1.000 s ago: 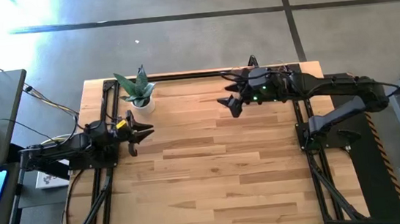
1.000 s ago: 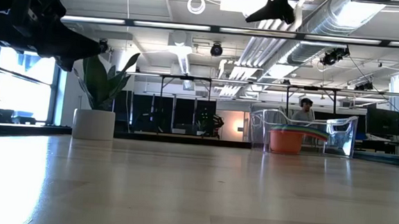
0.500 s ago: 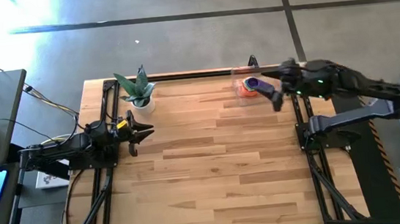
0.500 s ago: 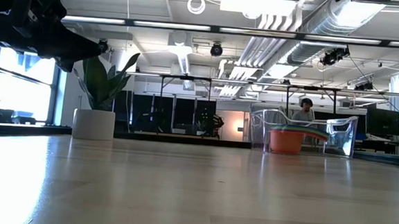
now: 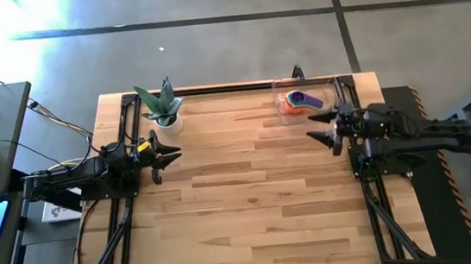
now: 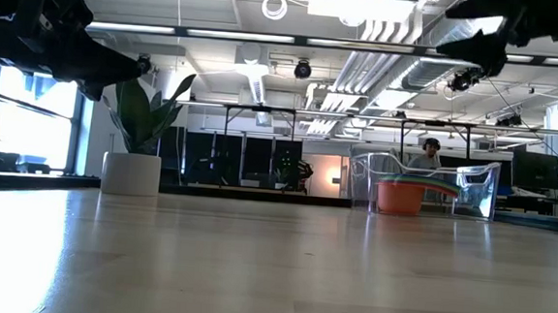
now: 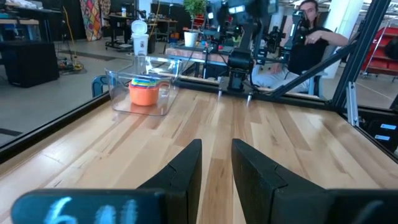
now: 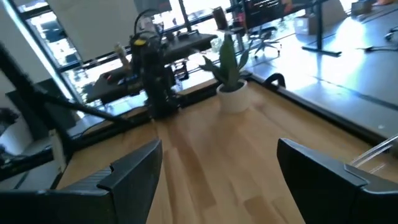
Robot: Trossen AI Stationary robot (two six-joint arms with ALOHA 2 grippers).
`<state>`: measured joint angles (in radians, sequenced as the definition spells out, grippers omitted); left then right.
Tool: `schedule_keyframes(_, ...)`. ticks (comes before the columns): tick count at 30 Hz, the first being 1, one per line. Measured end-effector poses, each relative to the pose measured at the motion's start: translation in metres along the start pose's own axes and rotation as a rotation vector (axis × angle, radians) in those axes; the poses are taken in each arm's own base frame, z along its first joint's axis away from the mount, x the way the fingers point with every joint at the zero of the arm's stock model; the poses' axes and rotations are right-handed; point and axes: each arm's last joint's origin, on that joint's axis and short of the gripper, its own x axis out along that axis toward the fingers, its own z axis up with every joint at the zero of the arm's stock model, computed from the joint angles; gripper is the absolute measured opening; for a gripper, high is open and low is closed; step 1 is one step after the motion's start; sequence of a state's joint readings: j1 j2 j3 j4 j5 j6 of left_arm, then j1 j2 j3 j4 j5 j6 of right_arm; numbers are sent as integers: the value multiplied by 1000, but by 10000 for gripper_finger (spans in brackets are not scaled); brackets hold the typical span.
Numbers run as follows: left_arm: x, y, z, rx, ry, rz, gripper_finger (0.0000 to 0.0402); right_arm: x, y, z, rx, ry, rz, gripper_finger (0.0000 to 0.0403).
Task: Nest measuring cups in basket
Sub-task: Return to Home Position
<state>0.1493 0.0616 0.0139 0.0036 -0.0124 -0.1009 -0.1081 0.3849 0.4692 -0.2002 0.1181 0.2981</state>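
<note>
The clear basket [image 5: 327,88] stands at the table's far right; it also shows in the low view [image 6: 476,183] and the left wrist view [image 7: 118,84]. Inside it the measuring cups [image 5: 302,100] sit nested in one stack, the orange one outermost [image 7: 144,95] and a purple one on top. Their handles fan out to one side [image 6: 444,189]. My right gripper [image 5: 323,133] hangs open above the table, just near of the basket, with nothing between its fingers [image 8: 217,180]. My left gripper [image 5: 168,153] waits at the table's left side, pointing level, a narrow gap between its fingers [image 7: 216,168].
A small white pot with a green plant [image 5: 164,114] stands at the far left [image 6: 130,173]. Bare wood lies between the two arms. A black frame runs along the table's edges [image 5: 214,88]. A person [image 7: 311,34] sits beyond the table's right side.
My right gripper has drawn back from over the basket toward the table's right edge and come down, staying open and holding nothing. The basket with its stacked cups, hidden under the arm in the high view a second ago, now shows and has not moved.
</note>
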Motion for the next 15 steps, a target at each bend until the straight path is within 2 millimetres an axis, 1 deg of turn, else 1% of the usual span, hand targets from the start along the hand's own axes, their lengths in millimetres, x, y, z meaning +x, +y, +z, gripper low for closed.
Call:
schedule_keyframes(6,0,0,0,0,0,0,76,1,-10,-36,13,30,33,309)
schedule_keyframes(15,0,0,0,0,0,0,76,-9,-20,-68,46,-18,70,309)
